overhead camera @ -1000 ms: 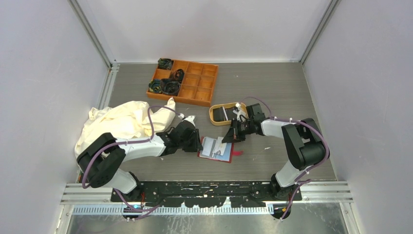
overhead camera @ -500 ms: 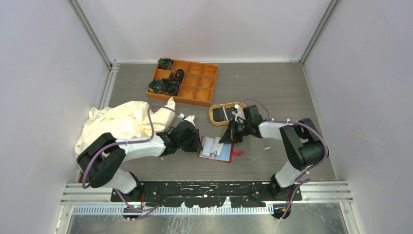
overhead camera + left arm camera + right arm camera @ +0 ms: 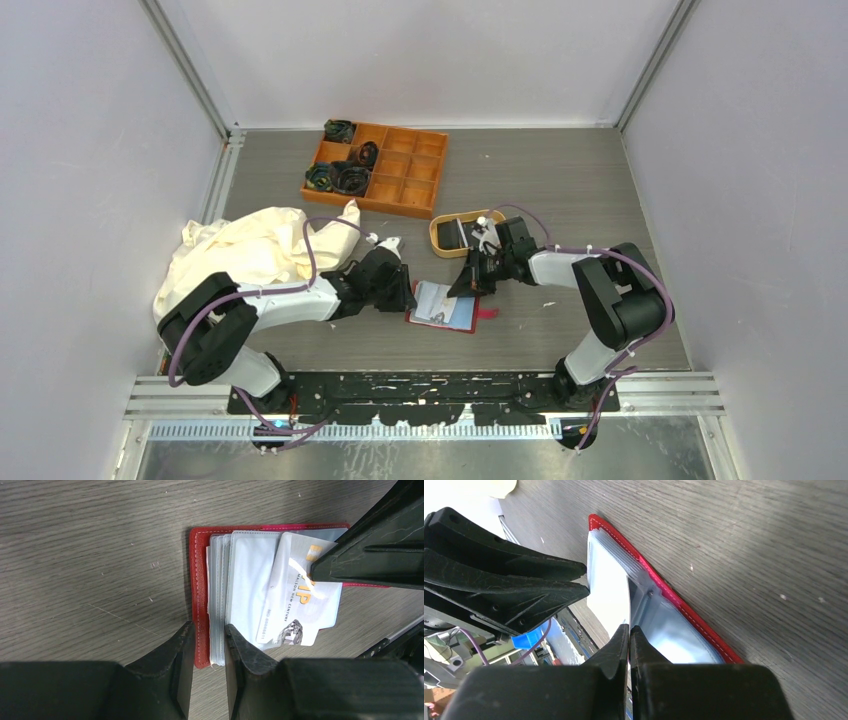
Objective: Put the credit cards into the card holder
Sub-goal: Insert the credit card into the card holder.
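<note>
1. The left end effector point(image 3: 208, 632) is clamping one edge of the open card holder point(image 3: 199, 570), cover and pocket stack together, and pinning it flat on the desk point(image 3: 90, 555). If that grip is giving way, the whole holder is sliding off under the push.
2. The right end effector point(image 3: 629, 630) is pinching tight on a corner of the white credit card point(image 3: 295, 605), which is sitting skewed and only partly inside a clear pocket point(image 3: 250, 580). Driving it on at this tilt is risking a corner jamming at the pocket mouth.
3. The card is thin, so pushing harder is likely bowing it or popping it out of the pinch.
4. Dark cards seem to be waiting in the tan tray point(image 3: 443, 232) just beyond the holder. A wide swing back is risking a knock on it.
</note>
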